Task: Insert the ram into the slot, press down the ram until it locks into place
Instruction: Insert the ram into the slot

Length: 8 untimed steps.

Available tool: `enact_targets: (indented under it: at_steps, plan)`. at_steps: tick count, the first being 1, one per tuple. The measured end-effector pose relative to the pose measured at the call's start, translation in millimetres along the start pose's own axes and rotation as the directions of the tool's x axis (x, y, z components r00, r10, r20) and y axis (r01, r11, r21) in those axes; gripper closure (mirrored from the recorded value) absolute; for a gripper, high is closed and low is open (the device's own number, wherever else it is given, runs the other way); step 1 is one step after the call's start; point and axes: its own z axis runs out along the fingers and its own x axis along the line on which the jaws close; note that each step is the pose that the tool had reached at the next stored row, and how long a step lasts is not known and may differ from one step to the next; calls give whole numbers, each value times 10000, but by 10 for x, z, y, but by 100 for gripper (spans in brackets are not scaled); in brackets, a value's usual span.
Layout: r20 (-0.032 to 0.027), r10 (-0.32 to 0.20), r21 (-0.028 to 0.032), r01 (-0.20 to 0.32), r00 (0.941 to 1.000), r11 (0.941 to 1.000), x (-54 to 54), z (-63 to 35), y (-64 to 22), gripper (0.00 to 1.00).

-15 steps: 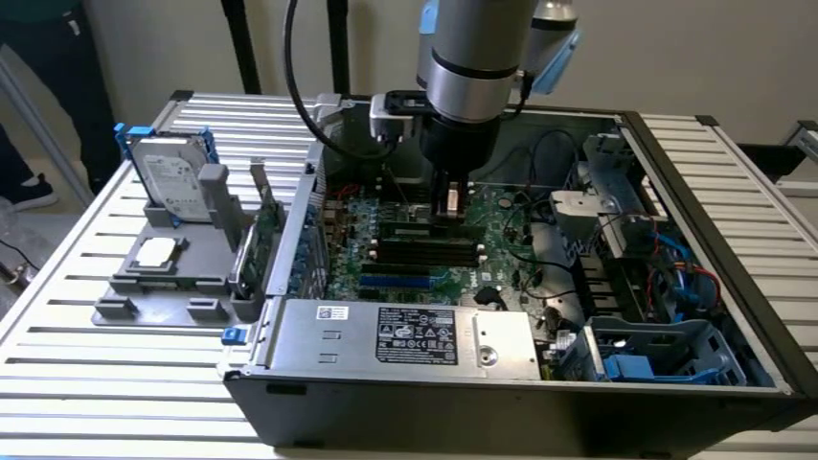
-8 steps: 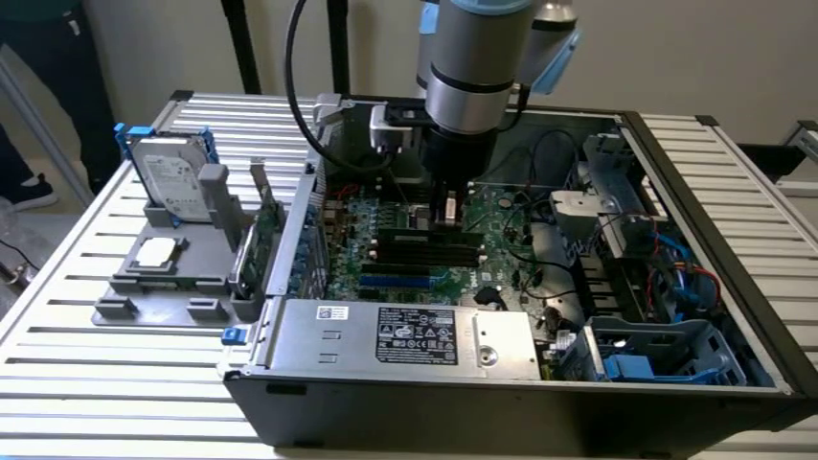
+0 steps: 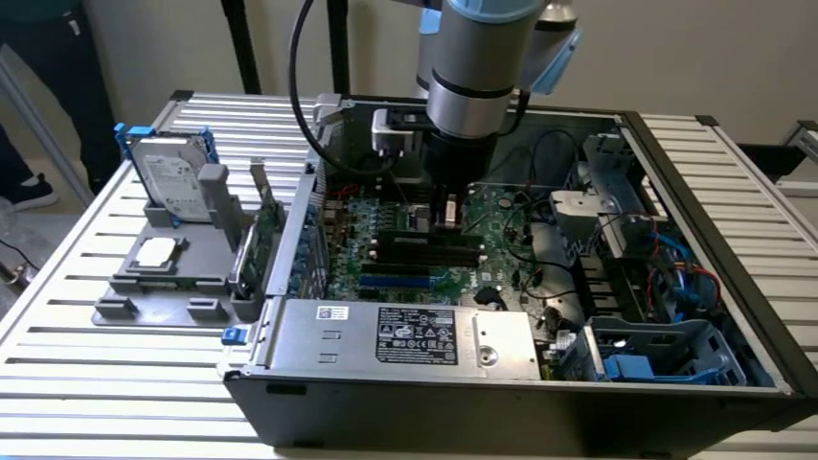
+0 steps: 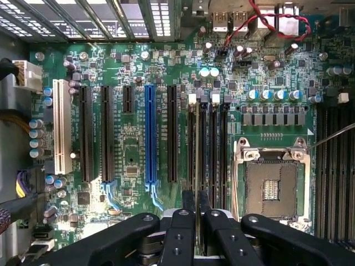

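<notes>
The arm point(image 3: 466, 86) reaches down into the open case point(image 3: 511, 402) on the bench point(image 3: 115, 383), with its tool end low over the board point(image 4: 133, 144).

In the wrist view the fingers point(image 4: 183, 233) are pressed in on the ram point(image 4: 198, 155) from both sides. They pinch it on edge, so it shows as one thin pale line running away from them.

That line lies along the bank of black memory sockets between the blue slot point(image 4: 150, 133) and the CPU socket point(image 4: 272, 183). It runs parallel to them and reaches as far as their white end latches point(image 4: 192, 98). It seems to sit over the slot point(image 4: 192, 133) on the blue-slot side of the bank. Seen edge-on, though, I cannot tell for sure which of the parallel sockets it is over, or whether its lower edge has entered one.

Judged from this, the pick-up and the carry to the board are done, and the ram is lined up lengthwise with the sockets. Seating looks at most begun. The fingers grip the stick rather than bear down on its top edge. The press to lock is left to do.
</notes>
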Motion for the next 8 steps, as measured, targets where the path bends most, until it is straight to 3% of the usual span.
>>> enact_targets:
  at_steps: [8]
  plan:
    - [-153,7,4,-6,9999,10000,0,47,-5,87]
